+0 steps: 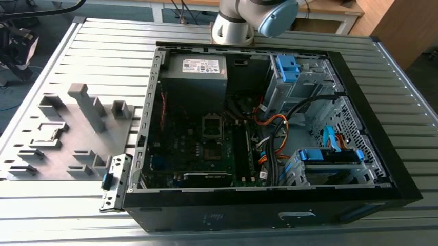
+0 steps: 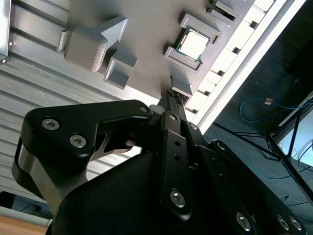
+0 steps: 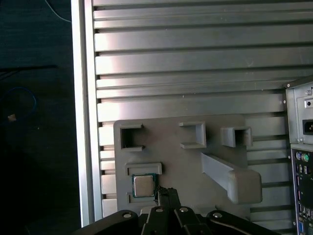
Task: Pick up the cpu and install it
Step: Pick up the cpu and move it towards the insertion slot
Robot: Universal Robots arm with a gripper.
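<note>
The cpu [image 3: 143, 185] is a small silvery square chip lying flat in a square recess of the grey holder plate [image 3: 195, 156]; it also shows in the second wrist view [image 2: 191, 43]. My gripper [image 3: 166, 192] hovers above the plate right beside the chip, its tips [image 2: 171, 94] pressed together with nothing between them. The chip lies apart from the fingers. Inside the open computer case [image 1: 274, 128], the silver-framed socket [image 1: 213, 126] with a dark centre sits on the motherboard.
The grey plate [image 1: 68, 133] carries several raised blocks and brackets, among them a tall wedge [image 3: 232, 176]. It rests on a ribbed metal table [image 3: 186, 58] whose edge [image 3: 80, 98] is near. Cables and blue drive bays [image 1: 321, 154] crowd the case's far side.
</note>
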